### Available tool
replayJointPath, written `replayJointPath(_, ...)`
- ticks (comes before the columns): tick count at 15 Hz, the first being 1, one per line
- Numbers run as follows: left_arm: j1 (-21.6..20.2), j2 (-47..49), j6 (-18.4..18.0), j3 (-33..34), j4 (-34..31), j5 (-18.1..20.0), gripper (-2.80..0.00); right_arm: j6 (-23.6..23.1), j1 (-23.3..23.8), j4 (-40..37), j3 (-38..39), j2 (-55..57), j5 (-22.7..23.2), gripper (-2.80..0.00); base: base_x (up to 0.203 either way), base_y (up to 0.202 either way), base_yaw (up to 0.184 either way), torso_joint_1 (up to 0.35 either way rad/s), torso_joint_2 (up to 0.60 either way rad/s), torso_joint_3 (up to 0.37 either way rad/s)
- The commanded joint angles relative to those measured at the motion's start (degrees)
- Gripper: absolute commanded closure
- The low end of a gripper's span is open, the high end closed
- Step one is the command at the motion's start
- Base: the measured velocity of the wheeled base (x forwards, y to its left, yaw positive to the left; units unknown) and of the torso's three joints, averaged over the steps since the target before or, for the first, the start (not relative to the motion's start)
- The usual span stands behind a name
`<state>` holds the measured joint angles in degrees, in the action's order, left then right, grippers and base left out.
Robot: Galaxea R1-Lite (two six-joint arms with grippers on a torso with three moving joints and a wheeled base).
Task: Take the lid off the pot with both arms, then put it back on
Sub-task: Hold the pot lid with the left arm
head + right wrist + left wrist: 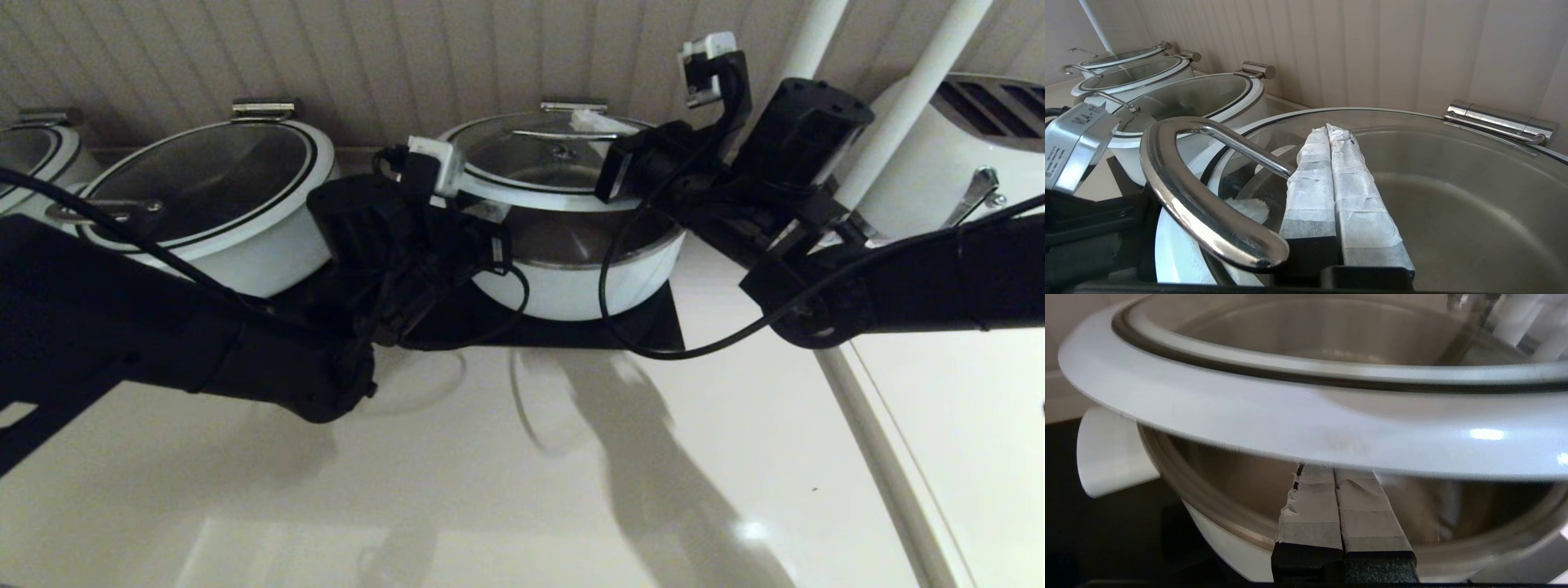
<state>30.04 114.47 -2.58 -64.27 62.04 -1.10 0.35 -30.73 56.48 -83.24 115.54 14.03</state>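
Observation:
The round white pot [588, 286] stands on a black mat, its steel inside showing in the left wrist view [1229, 490]. The glass lid [531, 198] with a broad white rim is tilted, its front raised off the pot and its steel hinge [1498, 120] at the back. My left gripper [482, 214] is shut, its fingertips tucked under the lid's white rim [1290, 416]. My right gripper [592, 122] is shut and lies over the glass [1453, 171], right beside the steel handle [1167, 179].
A second white pot with a glass lid [212, 204] stands close on the left, another [33, 155] at the far left. A white appliance [939, 163] and two white poles [914, 98] stand at the right. The ribbed wall is right behind the pots.

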Motion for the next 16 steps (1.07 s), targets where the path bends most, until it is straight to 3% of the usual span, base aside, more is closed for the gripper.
replayJointPath(1,0.0,0.5,0.0,-1.4,0.3,0.0,0.00,0.0,0.0,0.4,0.1,-0.2,0.1,0.00,0.000,0.000,0.000,0.000,0.00,0.000)
replayJointPath(16,-0.2,0.3,0.0,-2.3,0.3,0.0,0.00,-0.3,0.0,-2.0,3.5,-3.3,0.2,0.00,0.000,0.000,0.000,0.000,0.00,0.000)
